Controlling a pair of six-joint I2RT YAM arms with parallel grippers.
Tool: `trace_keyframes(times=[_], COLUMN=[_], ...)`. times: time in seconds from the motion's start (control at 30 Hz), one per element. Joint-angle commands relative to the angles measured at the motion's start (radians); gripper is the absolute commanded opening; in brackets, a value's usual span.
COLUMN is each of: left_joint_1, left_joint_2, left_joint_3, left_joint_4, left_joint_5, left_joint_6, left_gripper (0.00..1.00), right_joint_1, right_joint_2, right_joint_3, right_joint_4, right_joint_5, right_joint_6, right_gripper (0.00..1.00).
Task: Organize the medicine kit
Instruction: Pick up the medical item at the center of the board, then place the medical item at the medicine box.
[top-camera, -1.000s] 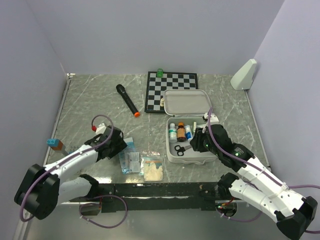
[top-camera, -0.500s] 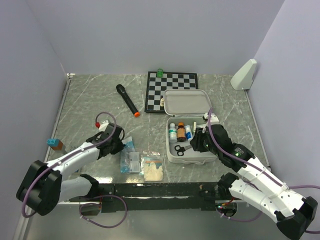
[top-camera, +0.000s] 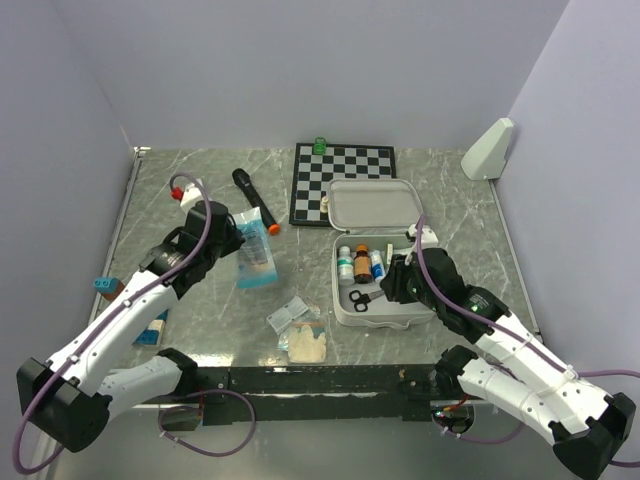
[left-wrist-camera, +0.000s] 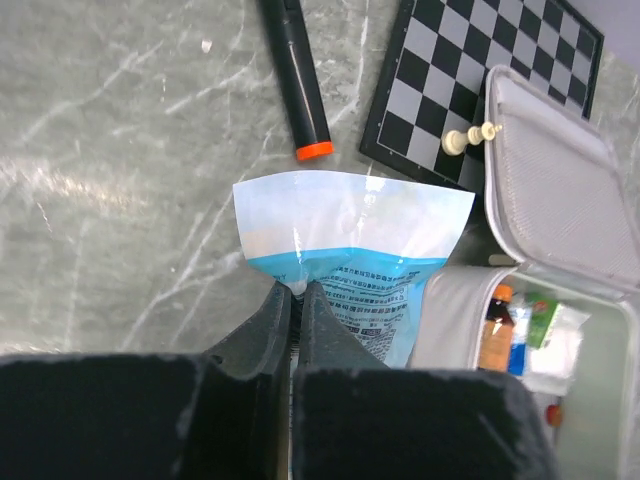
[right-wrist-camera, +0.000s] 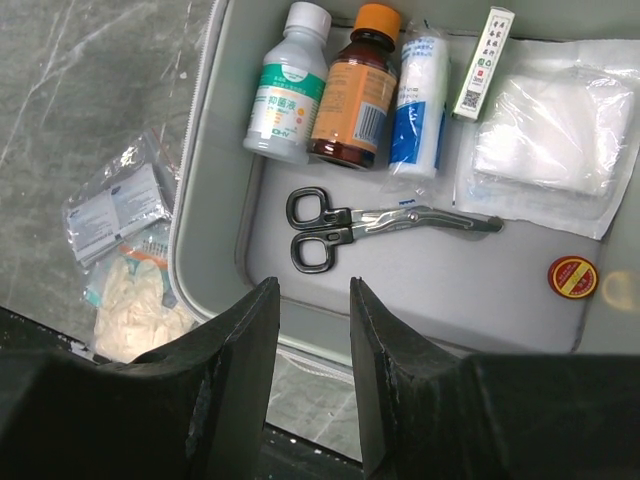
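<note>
We pinch blue-white packet in left gripper, held up left of medicine kit, to carry it in. Right gripper open, empty, hovers over medicine kit.

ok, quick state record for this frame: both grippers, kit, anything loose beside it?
left gripper: shut on blue-and-white pouch, held above the table
right gripper: open, empty, over the medicine kit
medicine kit: lid open; holds scissors, white bottle, brown bottle
loose: clear sachets and glove packet on table left of kit
</note>
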Motion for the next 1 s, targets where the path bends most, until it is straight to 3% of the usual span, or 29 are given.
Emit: trace_keyframes(times=[0.0,0.1,0.17,0.27,0.33,0.47,0.7,0.83,0.97], left_joint_1=[-0.003,-0.058,-0.194,-0.392,-0.449,-0.476,-0.477,-0.480,-0.522], left_joint_2=[0.008,-0.014,0.006,0.128,0.242,0.395,0.534,0.577,0.636], left_joint_3=[0.051,0.056,0.088,0.200,0.261,0.343,0.315,0.318,0.413], left_joint_4=[0.021,0.146,0.223,0.231,0.257,0.324,0.502,0.636,0.599], left_joint_5=[0.037,0.178,0.190,0.155,0.209,0.334,0.489,0.540,0.525], left_joint_6=[0.177,0.280,0.354,0.490,0.570,0.702,0.997,1.040,1.063], left_gripper=[0.01,0.01,0.01,0.02,0.05,0.11,0.06,0.03,0.01], right_joint_1=[0.004,0.003,0.001,0.003,0.004,0.003,0.004,0.004,0.003], right_joint_2=[-0.027,-0.044,-0.061,-0.089,-0.110,-0.155,-0.212,-0.233,-0.239], right_joint_3=[0.073,0.116,0.150,0.187,0.196,0.190,0.208,0.208,0.208], right_joint_4=[-0.011,-0.046,-0.073,-0.112,-0.140,-0.178,-0.221,-0.229,-0.244], right_joint_5=[0.029,0.058,0.095,0.135,0.150,0.163,0.202,0.210,0.219], right_joint_6=[-0.013,-0.025,-0.037,-0.053,-0.050,-0.021,0.006,0.001,0.003], right_gripper=[0.41,0.41,0.41,0.42,0.42,0.41,0.41,0.41,0.41])
